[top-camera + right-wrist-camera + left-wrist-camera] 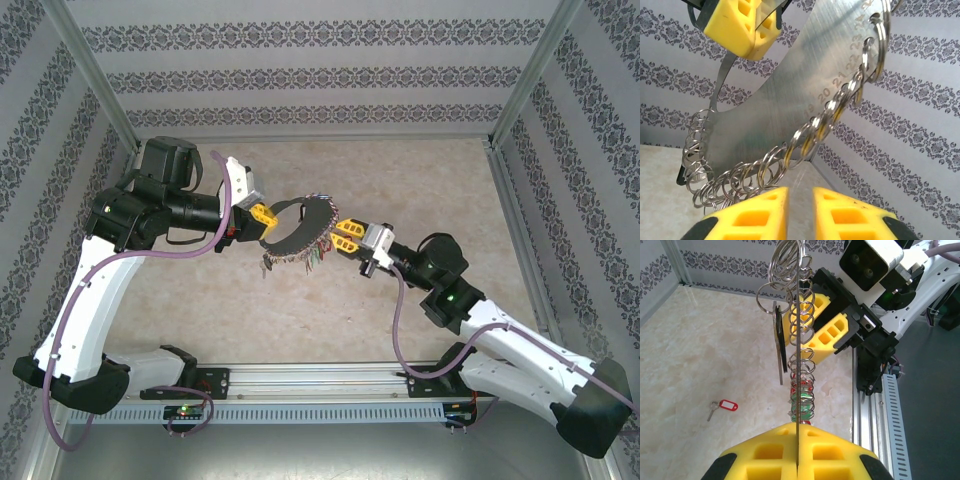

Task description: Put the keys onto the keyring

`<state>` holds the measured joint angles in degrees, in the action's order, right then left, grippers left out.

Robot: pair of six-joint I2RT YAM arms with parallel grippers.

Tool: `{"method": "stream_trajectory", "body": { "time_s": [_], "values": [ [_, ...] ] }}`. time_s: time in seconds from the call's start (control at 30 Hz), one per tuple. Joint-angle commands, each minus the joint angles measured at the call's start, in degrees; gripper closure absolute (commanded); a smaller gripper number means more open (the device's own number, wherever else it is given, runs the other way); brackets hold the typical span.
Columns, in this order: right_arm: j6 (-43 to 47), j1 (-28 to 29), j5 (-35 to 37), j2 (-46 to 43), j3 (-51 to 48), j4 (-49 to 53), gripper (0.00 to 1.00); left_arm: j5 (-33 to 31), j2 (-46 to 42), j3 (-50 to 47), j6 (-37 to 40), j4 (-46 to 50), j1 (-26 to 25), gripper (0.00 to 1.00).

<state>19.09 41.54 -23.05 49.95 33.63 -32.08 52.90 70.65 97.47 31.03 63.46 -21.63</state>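
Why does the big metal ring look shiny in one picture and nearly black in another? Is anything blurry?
Right wrist view: the keyring catches the light, bright and streaky. Top view: it looks dark grey. Left wrist view: the left gripper, right under the lens, looks a bit soft.

Robot lab cell: aluminium frame [92, 70], wallpapered walls [300, 75].

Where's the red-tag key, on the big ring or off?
Off: the red-tag key lies alone on the table, away from the held-up keyring.
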Motion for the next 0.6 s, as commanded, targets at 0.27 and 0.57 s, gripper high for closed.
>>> {"method": "stream_trajectory", "body": {
  "time_s": [0.27,0.57],
  "values": [
    [4.37,-2.92,-10.80,-6.84,-1.94,12.98,0.61,-1.21,-0.72,0.79,-1.76,-3.16,0.64,1.00],
    [3.06,-1.82,-2.86,-0.75,-1.98,9.66,0.43,-8.95,5.24,5.56,-8.46,5.21,0.65,1.00]
  ]
}}
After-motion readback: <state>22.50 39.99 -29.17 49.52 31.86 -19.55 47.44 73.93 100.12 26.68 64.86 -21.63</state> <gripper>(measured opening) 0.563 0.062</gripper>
